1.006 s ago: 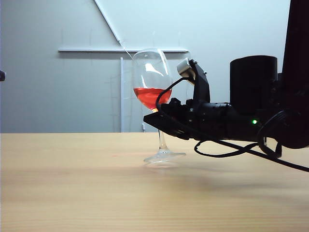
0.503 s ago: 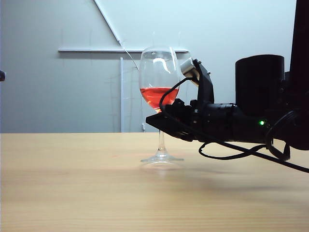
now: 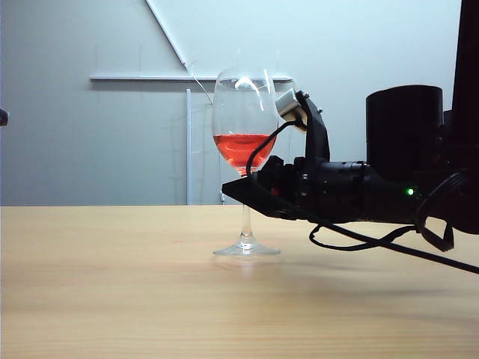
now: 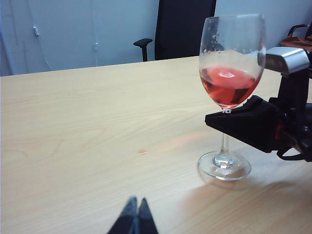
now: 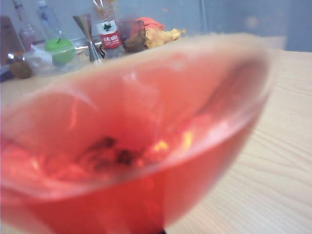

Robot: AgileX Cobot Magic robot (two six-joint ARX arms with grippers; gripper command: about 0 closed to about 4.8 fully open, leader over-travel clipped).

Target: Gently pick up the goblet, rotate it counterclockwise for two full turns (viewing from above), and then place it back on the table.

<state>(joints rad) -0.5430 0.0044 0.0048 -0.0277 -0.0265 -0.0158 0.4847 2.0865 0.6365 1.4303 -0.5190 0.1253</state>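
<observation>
Since earlier: tall clear goblet (image 3: pixel 242 112) with red liquid has levelled upright, foot on the beige wood-grain surface (image 3: pixel 112 299) | right claw (image 3: pixel 247 188) clamped on the stem under the bowl | left claw (image 4: pixel 136 215) pressed together, idle near the surface's edge | step: set-down; next: open gently, withdraw clear.

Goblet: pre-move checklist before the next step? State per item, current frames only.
1. The right gripper is shut on the stem just under the bowl of the goblet: ok.
2. Goblet upright, liquid level: ok.
3. Foot on the table or just clear of it: cannot tell; it looks at the surface in the exterior and left wrist views.
4. The left gripper is shut, well clear of the goblet's foot: ok.
5. Liquid well below the rim, spill margin: ok.
6. Right wrist view usable: not ok, the bowl fills it, blurred.
</observation>
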